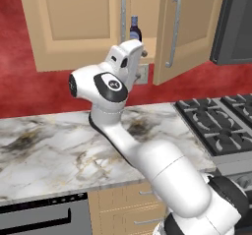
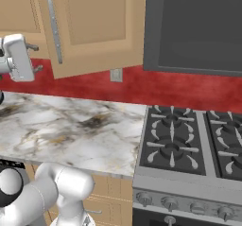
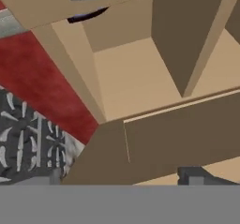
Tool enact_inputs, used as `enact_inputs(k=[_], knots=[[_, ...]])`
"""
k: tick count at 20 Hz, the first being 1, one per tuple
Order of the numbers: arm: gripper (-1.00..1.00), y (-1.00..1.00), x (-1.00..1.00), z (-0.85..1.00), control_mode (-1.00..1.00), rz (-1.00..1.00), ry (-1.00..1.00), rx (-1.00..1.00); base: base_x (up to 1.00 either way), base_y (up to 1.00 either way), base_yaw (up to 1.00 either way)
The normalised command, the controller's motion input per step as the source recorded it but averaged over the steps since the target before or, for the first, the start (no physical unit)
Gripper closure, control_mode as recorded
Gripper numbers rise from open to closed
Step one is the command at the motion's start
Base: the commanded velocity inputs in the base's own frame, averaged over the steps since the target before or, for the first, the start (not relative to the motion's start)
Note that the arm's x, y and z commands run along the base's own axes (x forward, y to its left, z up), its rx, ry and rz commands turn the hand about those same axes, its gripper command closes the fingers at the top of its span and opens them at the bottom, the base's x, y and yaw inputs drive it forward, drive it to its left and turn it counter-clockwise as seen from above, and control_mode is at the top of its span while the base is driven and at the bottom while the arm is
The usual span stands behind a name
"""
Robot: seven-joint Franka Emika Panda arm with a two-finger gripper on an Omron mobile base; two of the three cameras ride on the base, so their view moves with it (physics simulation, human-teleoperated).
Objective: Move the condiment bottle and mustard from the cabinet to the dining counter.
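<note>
The tool, jaws wide and empty, reaches toward the open tan wooden cabinet, the small dark purple-brown condiment bottle just above—next, move lower by the right cabinet door.

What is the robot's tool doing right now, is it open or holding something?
Tool: open, holding nothing, raised at the open cabinet near the condiment bottle.

Matt tan wooden cabinet, silver handles
</note>
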Motion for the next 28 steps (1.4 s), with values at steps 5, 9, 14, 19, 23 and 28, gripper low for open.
enact_inputs(k=[5,9,14,19,23,28], knots=[[-1.00,-0.51,0.12,0.00,-1.00,0.00,0.01,-0.11,0.00,0.00,0.00],[-1.00,-0.37,0.29,0.00,-1.00,0.00,0.00,-0.07,0.00,0.00,0.00],[-1.00,-0.31,0.23,0.00,-1.00,0.00,0.00,-0.07,0.00,0.00,0.00],[-1.00,-0.57,-0.08,0.00,-1.00,0.00,0.05,-0.13,0.00,0.00,0.00],[-1.00,-0.84,-0.67,0.00,-1.00,-0.03,0.09,-0.16,0.00,0.00,0.00],[-1.00,-0.97,-0.99,0.00,-1.00,-0.08,0.03,-0.13,0.00,0.00,0.00]])
